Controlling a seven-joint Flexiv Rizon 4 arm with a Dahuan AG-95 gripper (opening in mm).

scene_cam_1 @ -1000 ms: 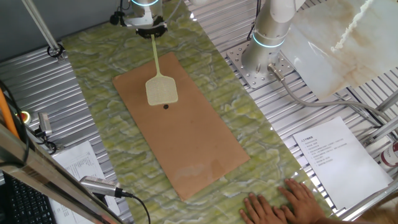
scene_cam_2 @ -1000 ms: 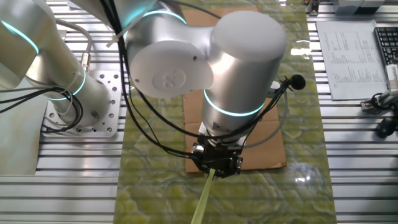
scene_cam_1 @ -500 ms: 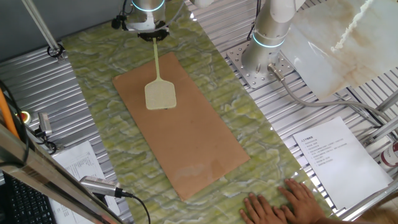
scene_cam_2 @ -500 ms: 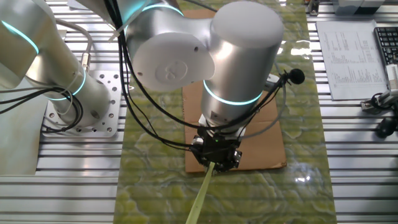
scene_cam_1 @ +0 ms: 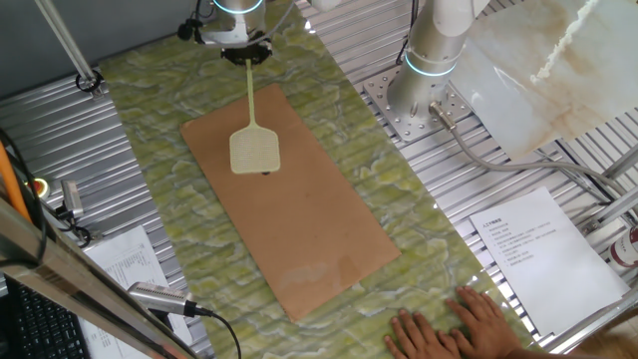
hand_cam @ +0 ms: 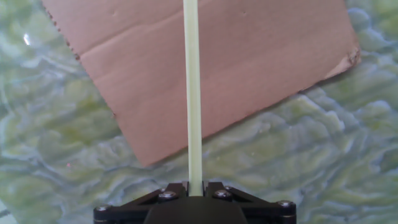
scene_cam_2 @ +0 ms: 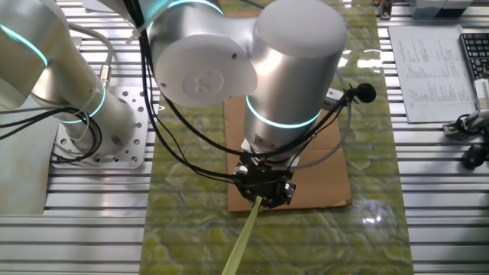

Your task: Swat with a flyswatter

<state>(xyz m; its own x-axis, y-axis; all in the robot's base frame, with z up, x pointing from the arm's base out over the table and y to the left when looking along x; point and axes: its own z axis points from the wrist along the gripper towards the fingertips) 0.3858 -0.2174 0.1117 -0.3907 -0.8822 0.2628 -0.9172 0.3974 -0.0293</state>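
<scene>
The pale yellow-green flyswatter [scene_cam_1: 253, 140] has its mesh head low over the brown cardboard sheet [scene_cam_1: 299, 219], and a small dark spot shows at the head's lower edge. My gripper [scene_cam_1: 245, 55] is shut on the handle's end at the far edge of the table. In the other fixed view the gripper [scene_cam_2: 263, 192] holds the handle [scene_cam_2: 243, 238], which runs down out of frame. In the hand view the handle [hand_cam: 193, 93] rises straight from the gripper [hand_cam: 195, 186] across the cardboard [hand_cam: 249, 56]; the head is out of frame.
A green marbled mat [scene_cam_1: 419, 229] covers the table under the cardboard. A person's hand [scene_cam_1: 454, 324] rests at the near edge. Paper sheets [scene_cam_1: 543, 254] lie at the right. The arm's base [scene_cam_1: 424, 95] stands on the metal table at the back right.
The swatter head has swung left and down over the cardboard, now partly covering the dark spot that lay just below it a second ago. The gripper tilted slightly.
</scene>
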